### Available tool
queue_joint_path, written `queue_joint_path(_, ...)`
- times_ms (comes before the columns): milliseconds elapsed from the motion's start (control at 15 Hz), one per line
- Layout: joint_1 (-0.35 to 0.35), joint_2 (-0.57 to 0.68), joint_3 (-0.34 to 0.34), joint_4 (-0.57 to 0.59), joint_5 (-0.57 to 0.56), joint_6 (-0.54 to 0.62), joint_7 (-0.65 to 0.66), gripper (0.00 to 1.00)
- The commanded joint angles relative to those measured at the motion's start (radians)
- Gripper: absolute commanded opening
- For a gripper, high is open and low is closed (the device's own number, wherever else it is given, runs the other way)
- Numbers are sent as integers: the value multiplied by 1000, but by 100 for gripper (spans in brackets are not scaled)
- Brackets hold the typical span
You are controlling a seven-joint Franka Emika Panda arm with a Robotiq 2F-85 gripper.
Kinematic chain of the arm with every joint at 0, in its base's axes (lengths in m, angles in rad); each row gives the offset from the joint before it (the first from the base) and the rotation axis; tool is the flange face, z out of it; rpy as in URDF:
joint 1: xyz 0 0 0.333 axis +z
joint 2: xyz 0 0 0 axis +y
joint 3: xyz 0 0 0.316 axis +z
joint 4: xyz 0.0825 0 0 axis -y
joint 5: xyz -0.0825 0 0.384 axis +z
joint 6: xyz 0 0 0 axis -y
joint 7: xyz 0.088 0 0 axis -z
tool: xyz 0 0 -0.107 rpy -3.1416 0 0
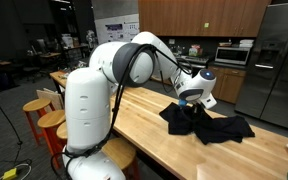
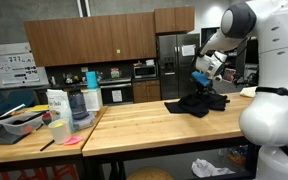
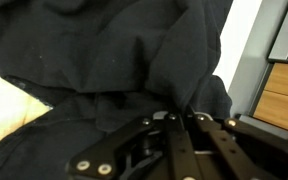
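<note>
Hand [image 3: 179, 118] clamped on black cloth [image 3: 104, 50] atop counter [image 1: 144, 122].

Exterior views: two, mid-distance, facing the kitchen cabinets [image 2: 84, 40]; both share the counter [image 1: 154, 130] and black cloth [image 1: 219, 128]. Wrist view: pressed close over that cloth.

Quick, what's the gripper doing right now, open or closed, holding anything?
Gripper: closed, pinching a fold of the black cloth.

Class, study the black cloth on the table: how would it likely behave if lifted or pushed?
Probably floppy: the cloth lies in soft folds and bunches at the gripper. Likely light, so a pinch should lift it, the rest draping. Pushed, it would likely crumple on the table rather than slide.
</note>
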Motion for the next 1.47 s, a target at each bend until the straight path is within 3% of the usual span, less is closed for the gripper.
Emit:
queue_joint_path(0, 6, 0, -6, 1, -1, -2, 2, 7)
queue_joint_path(1400, -29, -2, -40, -3, 39, -18, 7, 2)
